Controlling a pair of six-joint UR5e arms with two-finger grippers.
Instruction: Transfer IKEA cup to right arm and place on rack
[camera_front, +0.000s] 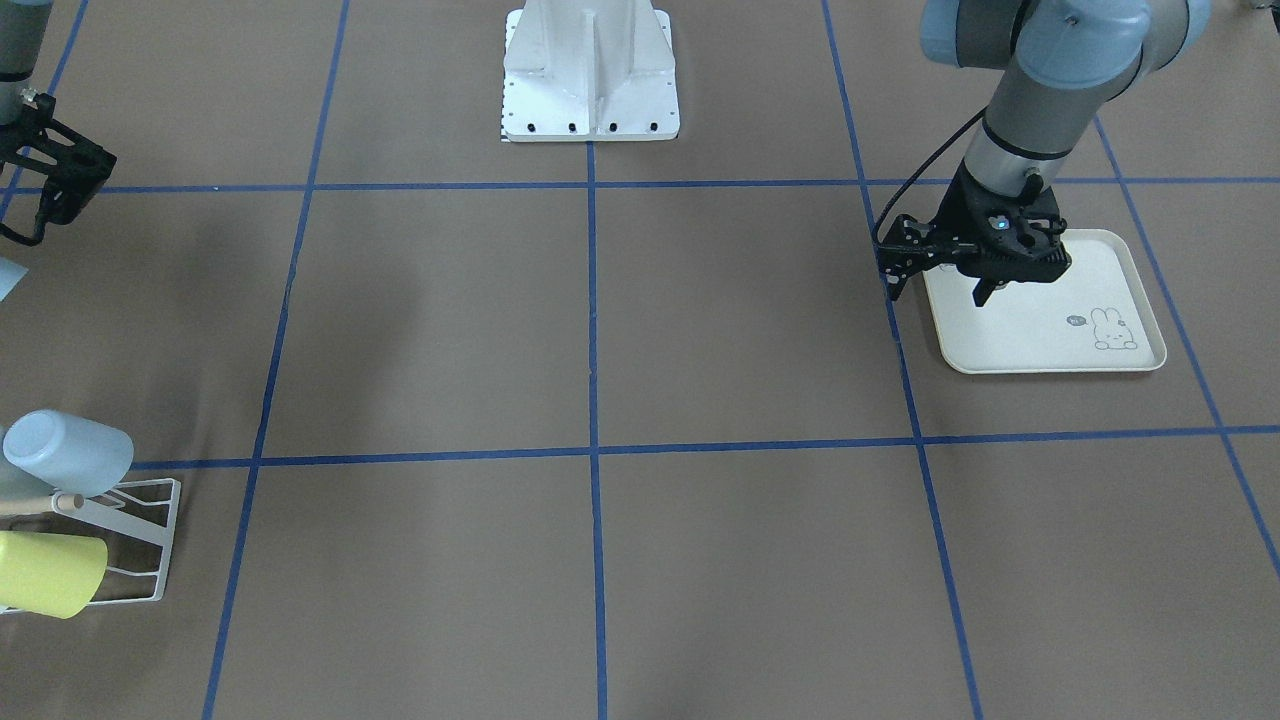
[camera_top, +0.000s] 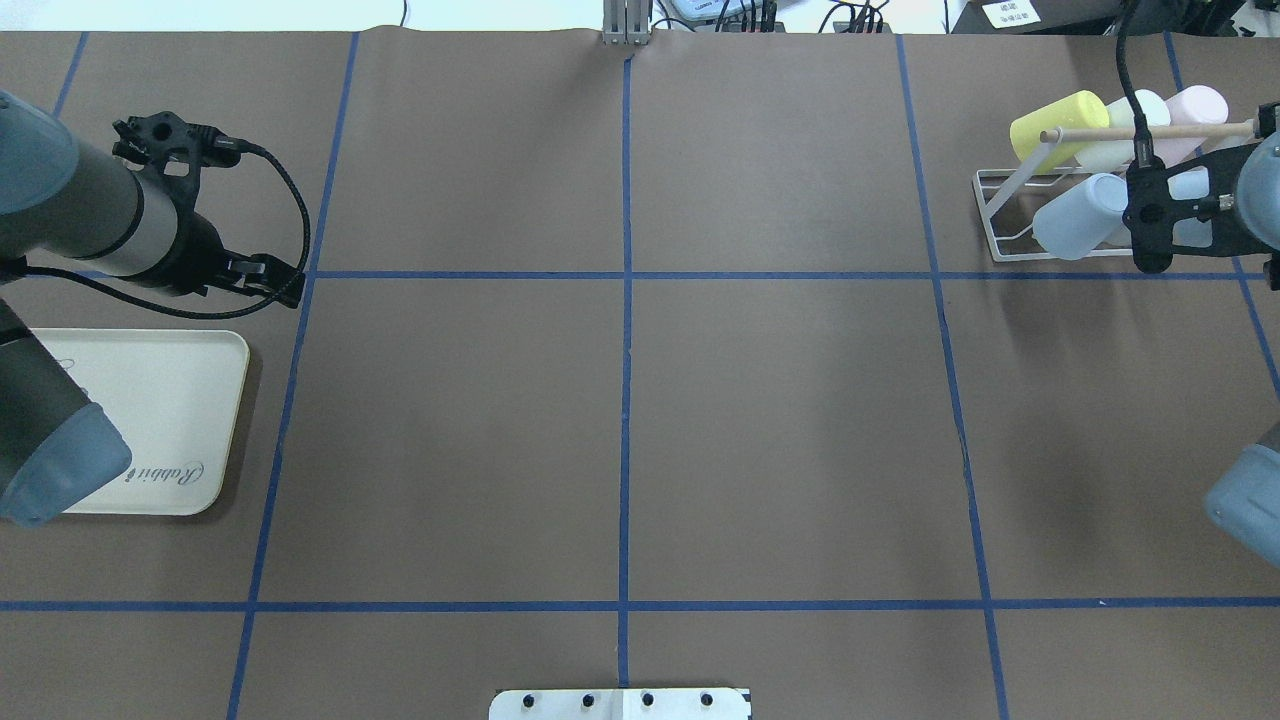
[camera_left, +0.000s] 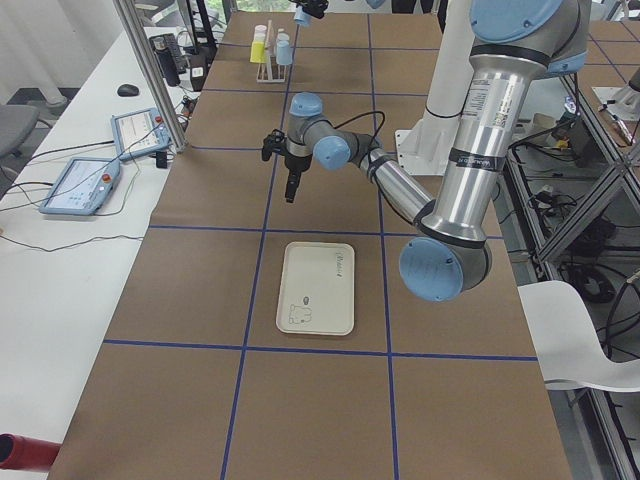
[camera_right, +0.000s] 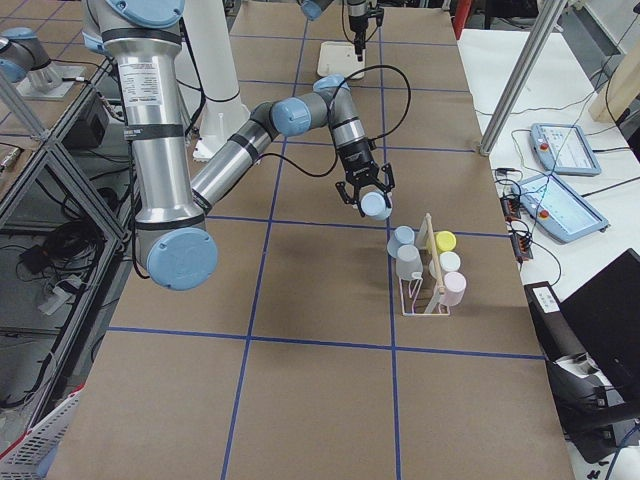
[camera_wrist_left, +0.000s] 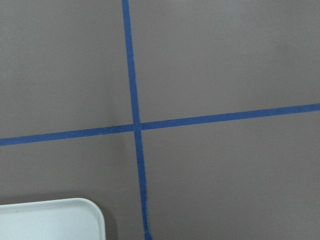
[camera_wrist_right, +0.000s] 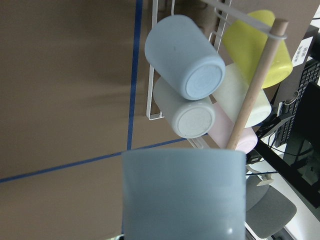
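While the pale blue IKEA cup (camera_wrist_right: 183, 192) is held in the right claw (camera_right: 368, 198) near the rack (camera_wrist_right: 259, 75), racked cups (camera_wrist_right: 185, 55) could be knocked loose; prongs crowded.

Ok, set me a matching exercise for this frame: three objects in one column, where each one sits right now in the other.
1. yellow plastic cup
2. cream rabbit-print tray
3. pale blue plastic cup low in the right wrist view

A. held in the right arm's jaws
B. on the white wire rack
C. flat on the brown table

Pairs: 1-B, 2-C, 3-A
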